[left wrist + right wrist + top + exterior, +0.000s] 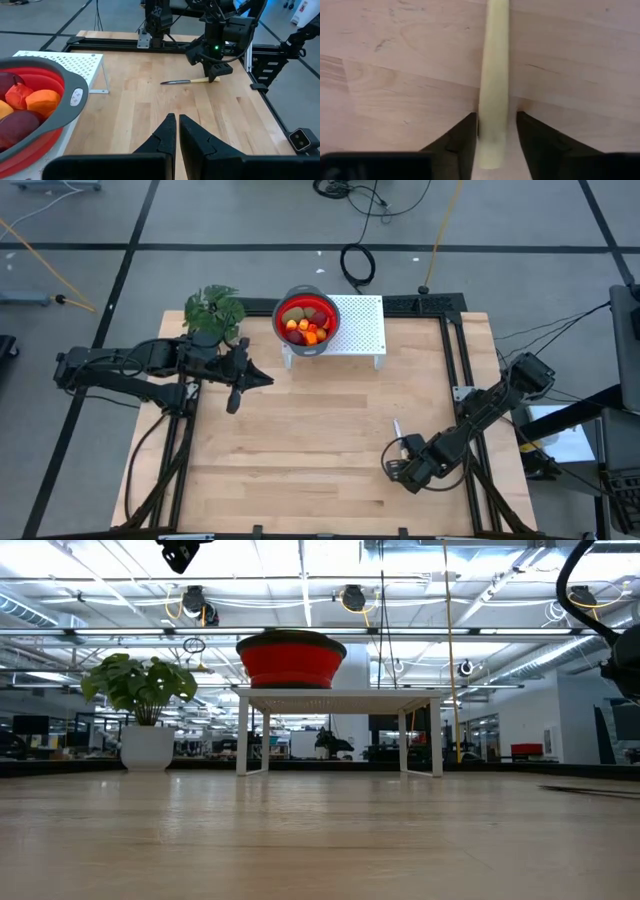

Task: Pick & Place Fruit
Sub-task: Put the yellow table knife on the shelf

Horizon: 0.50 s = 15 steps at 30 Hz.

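fruit point(305, 326): piled in the red bowl point(326, 308), which sits on the white perforated stand point(362, 326) at the far middle of the table point(310, 440); well apart from both pincers
left gripper point(233, 402): hangs over the table's left part, near the stand; fingers pressed together, pinching nothing; in the left wrist view the bowl and fruit lie just beside it
right gripper point(396, 458): low over the table's near right part, far from the fruit; fingers point(465, 140) one on each side of the knife's pale handle point(493, 85), the one finger touching or all but touching it, a thin gap at the other; cannot tell if it is gripped
knife point(190, 81): flat on the wood, dark slim blade, cream handle, rounded at the end
bowl: red with a grey rim and a grey tab, ribbed walls that look soft
fruit shapes: dark red rounds, orange lumps, two olive-brown ovals; smooth and matt
stand: white, dotted with small holes, thin legs
table: pale wood boards, visible grain, dark metal frame
plant point(214, 309): broad green leaves, white pot, at the far left by the stand
hidden: low view shows only the bowl's outside, no fruit; the left wrist view cuts off much of the bowl; the right wrist view cuts off the handle's far end and shows no blade
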Available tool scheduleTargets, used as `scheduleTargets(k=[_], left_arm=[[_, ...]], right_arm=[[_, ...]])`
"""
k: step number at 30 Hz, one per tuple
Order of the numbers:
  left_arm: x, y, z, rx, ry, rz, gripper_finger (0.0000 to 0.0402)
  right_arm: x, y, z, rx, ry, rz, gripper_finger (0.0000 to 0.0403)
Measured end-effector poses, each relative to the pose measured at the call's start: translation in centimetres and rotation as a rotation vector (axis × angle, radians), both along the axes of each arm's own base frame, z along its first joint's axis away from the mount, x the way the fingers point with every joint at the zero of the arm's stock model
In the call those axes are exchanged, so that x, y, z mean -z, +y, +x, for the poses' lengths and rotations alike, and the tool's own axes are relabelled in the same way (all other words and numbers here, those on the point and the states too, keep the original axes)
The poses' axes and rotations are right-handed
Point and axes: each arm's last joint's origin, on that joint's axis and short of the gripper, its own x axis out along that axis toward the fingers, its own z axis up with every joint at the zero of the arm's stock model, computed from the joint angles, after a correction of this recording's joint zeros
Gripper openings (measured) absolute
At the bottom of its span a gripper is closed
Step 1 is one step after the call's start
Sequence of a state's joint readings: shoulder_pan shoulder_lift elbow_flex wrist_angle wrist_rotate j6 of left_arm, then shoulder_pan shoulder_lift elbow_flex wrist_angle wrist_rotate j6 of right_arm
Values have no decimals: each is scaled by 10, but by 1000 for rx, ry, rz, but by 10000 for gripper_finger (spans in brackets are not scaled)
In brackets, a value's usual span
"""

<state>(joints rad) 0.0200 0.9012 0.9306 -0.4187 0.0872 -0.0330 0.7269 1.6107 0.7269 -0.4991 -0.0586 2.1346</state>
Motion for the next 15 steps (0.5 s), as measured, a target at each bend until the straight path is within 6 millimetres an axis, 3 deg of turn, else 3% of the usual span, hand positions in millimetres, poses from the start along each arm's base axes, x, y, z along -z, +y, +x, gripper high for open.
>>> scheduleTargets(k=[7,15], left_arm=[[0,0,0,-1,0,-1,19],[0,0,0,1,0,7,19]], right_arm=[[0,-1,-1,-10,9,-11,70],[-28,-4,0,-45,-183,-8,66]])
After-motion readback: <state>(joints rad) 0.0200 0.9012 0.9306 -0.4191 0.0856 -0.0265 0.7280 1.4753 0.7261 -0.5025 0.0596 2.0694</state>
